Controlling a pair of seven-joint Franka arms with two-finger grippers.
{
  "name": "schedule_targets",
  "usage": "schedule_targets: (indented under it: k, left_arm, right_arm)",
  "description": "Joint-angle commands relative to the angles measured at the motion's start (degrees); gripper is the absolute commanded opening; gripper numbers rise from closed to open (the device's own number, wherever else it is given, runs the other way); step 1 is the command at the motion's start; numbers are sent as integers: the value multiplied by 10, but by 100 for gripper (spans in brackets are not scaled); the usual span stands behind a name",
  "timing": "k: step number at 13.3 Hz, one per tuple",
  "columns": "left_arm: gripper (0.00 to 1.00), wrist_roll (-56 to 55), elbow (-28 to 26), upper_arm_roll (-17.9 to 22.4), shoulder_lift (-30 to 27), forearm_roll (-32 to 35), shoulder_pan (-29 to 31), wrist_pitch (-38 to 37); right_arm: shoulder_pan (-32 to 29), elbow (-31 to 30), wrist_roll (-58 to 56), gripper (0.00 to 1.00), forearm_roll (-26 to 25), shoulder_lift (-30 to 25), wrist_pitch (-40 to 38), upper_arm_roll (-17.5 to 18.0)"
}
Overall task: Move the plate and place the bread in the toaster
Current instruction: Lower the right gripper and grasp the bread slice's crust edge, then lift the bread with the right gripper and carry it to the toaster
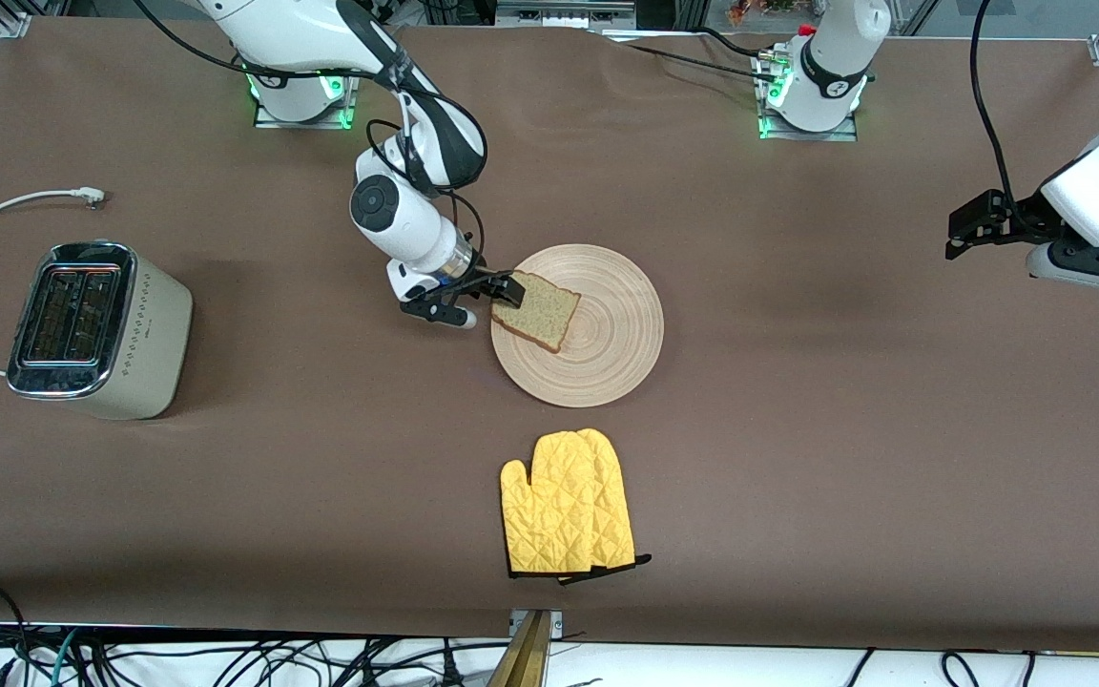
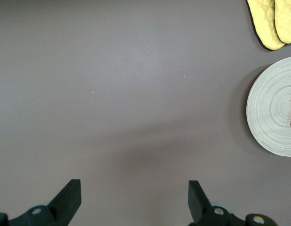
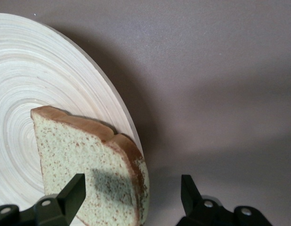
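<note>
The bread (image 1: 536, 311) is seen lying on the plate (image 1: 607, 358), on the part of the plate toward the right arm's end of the surface (image 1: 798, 429), with one corner reaching over the plate's rim. The right gripper (image 1: 485, 296) is placed at this corner, low over the rim, and its fingers are spread apart: in the right wrist view one finger (image 3: 72, 193) is shown over the slice and the other is over the bare surface, so the crust edge lies between them and nothing is grasped yet. It is judged that the coming move depends on this relation: the slice lies just ahead of the gripper, with its crust edge running roughly along the fingers, so a short advance and a closing should be enough. Whether the finger is already touching the bread cannot be told. The toaster (image 1: 96, 329) stands well apart, near the right arm's end of the surface, with its slots facing up, and the right arm is clearly the nearer one to it. The left gripper (image 1: 974, 224) waits with its fingers released over the left arm's end of the surface, holding nothing. The yellow oven mitt (image 1: 564, 506) lies nearer to the front camera than the plate. In the left wrist view the plate is cut off at the edge and only a thin piece of the bread is shown.
</note>
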Motion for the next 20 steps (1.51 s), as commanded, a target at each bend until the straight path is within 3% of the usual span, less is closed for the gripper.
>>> schedule_targets:
  k: [1,8,12,15,17,20]
  left_arm:
    - [100,-8,4,0,-6,14,-5,-9]
    - [100,-9,4,0,-6,8,-6,-9]
    - [100,-9,4,0,-6,8,-6,-9]
    - [100,-8,4,0,-6,8,-6,-9]
    - [100,-9,4,0,-6,8,-6,-9]
    - [100,-9,4,0,-6,9,-5,-9]
  right_arm:
    - [-3,-25,-2,66,11,-22,8,5]
    - [-4,-22,-5,2,11,-35,-16,3]
    - [-4,-16,-5,0,11,-55,-48,1]
    - [-3,5,-8,0,8,-88,-125,-21]
    - [-3,19,-29,0,5,-115,-187,-44]
    - [-3,54,-122,0,0,-147,-307,-108]
